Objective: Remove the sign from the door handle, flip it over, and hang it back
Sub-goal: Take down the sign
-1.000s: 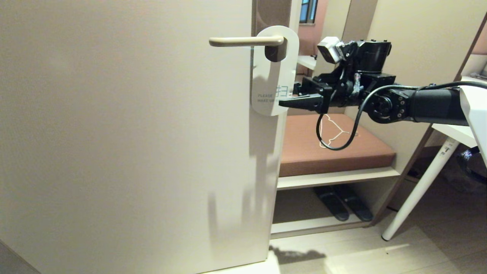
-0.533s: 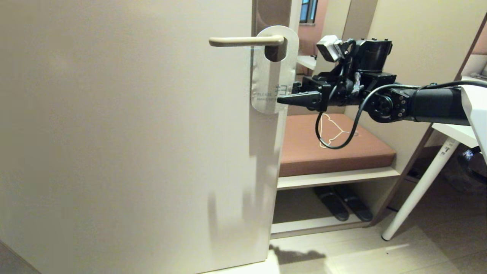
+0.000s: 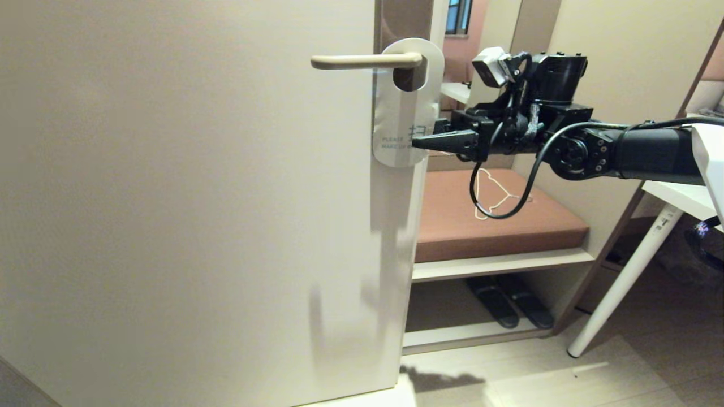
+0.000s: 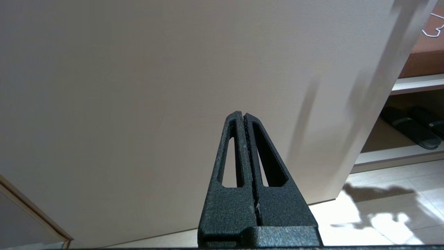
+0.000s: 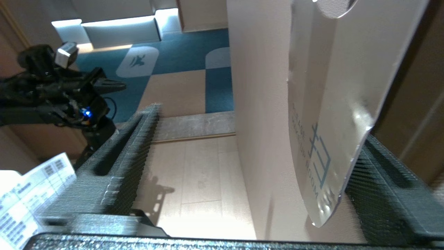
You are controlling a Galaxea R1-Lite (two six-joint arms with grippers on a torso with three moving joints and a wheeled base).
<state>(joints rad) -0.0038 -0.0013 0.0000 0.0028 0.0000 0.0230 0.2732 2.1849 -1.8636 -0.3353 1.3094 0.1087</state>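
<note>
The sign (image 3: 403,121) hangs on the door handle (image 3: 365,61) by its hole, white face out, with blue "PLEASE MAKE UP ROOM" lettering. The cream lever juts left from a brown-grey plate (image 3: 403,20). My right gripper (image 3: 418,141) reaches in level from the right at the sign's lower end, open. In the right wrist view the sign (image 5: 333,104) and the door's edge lie between the wide-apart fingers of the right gripper (image 5: 260,125), the sign close to one finger (image 5: 378,166). My left gripper (image 4: 241,114) is shut and empty, low before the door.
The beige door (image 3: 186,198) fills the left half. Right of it stands a bench with a brown cushion (image 3: 537,232), a white wire hanger (image 3: 495,195) on it and dark slippers (image 3: 509,302) beneath. A white table leg (image 3: 622,282) slants at the right.
My right gripper has risen slightly along the sign's lower end. The sign's bottom has swung back flatter against the door.
</note>
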